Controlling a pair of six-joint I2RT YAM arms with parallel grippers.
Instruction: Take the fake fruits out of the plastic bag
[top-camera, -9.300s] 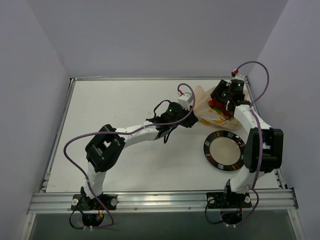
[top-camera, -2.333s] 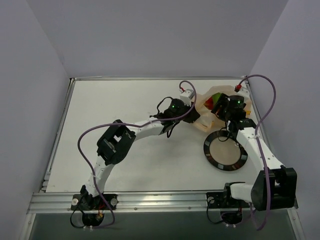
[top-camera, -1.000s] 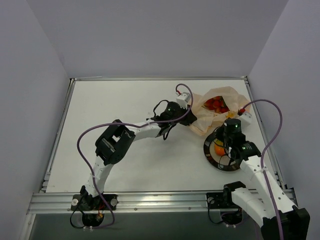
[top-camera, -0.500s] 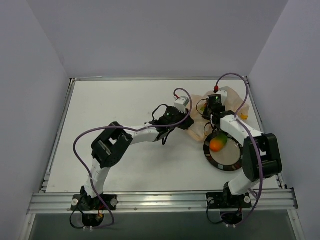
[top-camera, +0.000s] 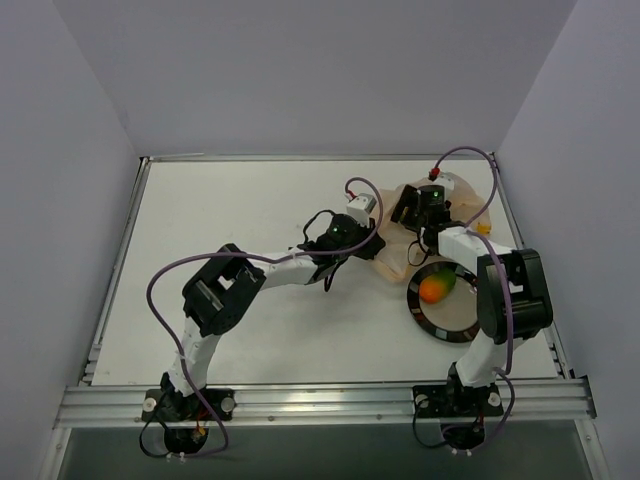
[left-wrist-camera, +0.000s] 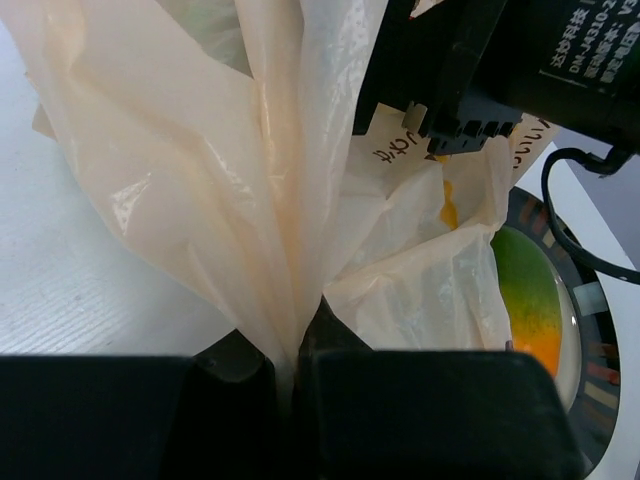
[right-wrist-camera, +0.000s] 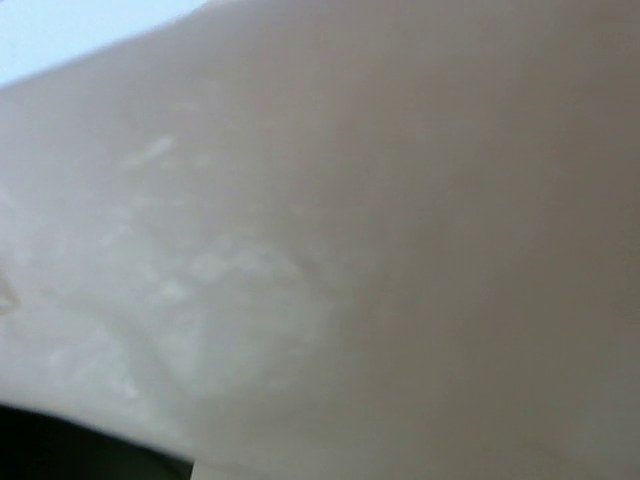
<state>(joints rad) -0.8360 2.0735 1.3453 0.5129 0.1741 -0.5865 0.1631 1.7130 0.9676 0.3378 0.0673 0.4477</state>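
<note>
lying crumpled far right on the table (top-camera: 250, 300), the plastic bag (left-wrist-camera: 230, 180) is pinched tight by the left gripper (left-wrist-camera: 287, 347), the mango (top-camera: 434, 288) is set on the plate (top-camera: 430, 323) beside it, and the opening of the right gripper (top-camera: 408, 207) cannot be told.

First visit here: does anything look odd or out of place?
Nothing spilled or broken. Only oddity: the plastic bag is bunched tight in the shut left jaws and smothers the right wrist view.
</note>
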